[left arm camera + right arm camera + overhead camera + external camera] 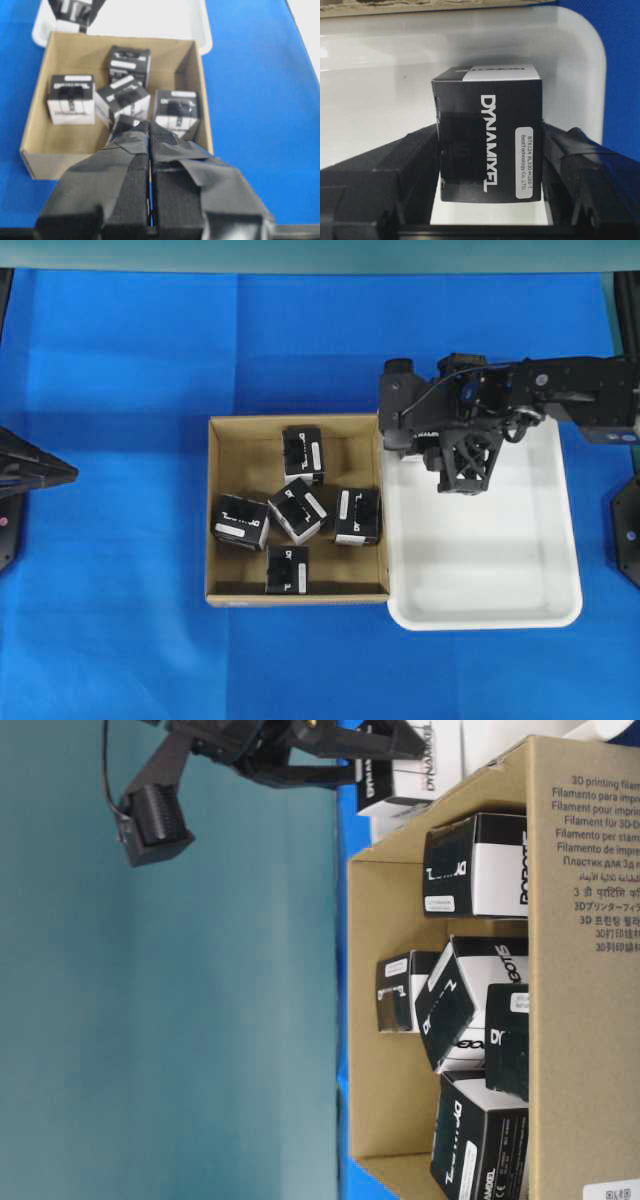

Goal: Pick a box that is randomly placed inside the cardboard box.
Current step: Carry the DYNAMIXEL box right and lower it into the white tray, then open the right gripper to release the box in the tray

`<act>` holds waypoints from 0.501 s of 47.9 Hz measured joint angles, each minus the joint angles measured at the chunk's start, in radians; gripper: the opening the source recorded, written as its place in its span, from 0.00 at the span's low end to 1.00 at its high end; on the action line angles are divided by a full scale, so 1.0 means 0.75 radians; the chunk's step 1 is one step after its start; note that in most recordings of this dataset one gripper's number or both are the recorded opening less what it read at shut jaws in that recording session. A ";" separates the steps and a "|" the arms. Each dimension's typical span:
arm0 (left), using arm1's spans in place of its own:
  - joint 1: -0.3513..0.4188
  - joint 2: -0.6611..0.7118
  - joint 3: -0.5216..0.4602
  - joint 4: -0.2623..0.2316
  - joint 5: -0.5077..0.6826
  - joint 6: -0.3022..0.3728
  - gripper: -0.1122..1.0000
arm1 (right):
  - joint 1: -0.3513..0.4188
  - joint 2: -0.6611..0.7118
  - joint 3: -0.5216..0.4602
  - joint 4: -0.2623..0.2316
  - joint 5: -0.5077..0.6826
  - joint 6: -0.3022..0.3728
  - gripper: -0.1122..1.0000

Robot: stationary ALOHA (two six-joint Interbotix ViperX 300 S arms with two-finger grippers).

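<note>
1. Right gripper (490,165) is clamped on the small black cube-like box (487,135): one jaw on each side face, white "DYNAMIXEL" word and white label strip facing the wrist camera, white band along the far top edge.
2. In the overhead view the held box is partly hidden under the right arm's wrist and gripper frame (468,455); some of its white lettering and white side shows beside the frame, over the far left corner of the white plastic tray (500,570).
3. Right wrist view shows white tray floor under and behind the box. Can't tell whether the box touches the floor or hangs clear.
4. Shallow brown corrugated cardboard box (225,510) sits just left of the tray, walls touching or nearly so; can't resolve a gap.
5. Five similar black cartons (297,510) remain inside it: one at the far side, three across the middle, one near the front wall. The middle one is tilted, leaning on its neighbour.
6. Table-level view is rotated; the cardboard box is cut off at the right edge, and the print on its wall is only partly readable.
7. Left gripper (150,145) has its taped fingertips pressed together, nothing between them. It blocks the near part of the cardboard box in its own camera.
8. Left wrist view is soft; carton lettering not legible there.
</note>
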 measured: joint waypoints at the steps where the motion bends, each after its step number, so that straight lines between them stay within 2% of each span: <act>1: 0.000 0.000 0.000 0.000 0.000 0.000 0.06 | 0.000 0.002 0.000 0.000 0.000 0.000 0.65; 15: 0.000 0.000 0.000 0.000 0.000 0.000 0.06 | -0.004 0.022 -0.025 0.000 0.002 0.006 0.66; 20: 0.000 0.000 0.000 0.000 0.002 0.000 0.06 | -0.012 0.025 -0.029 0.000 0.010 0.008 0.89; 24: 0.000 0.000 0.000 0.000 0.000 0.000 0.06 | -0.016 0.027 -0.031 -0.002 0.014 0.012 0.99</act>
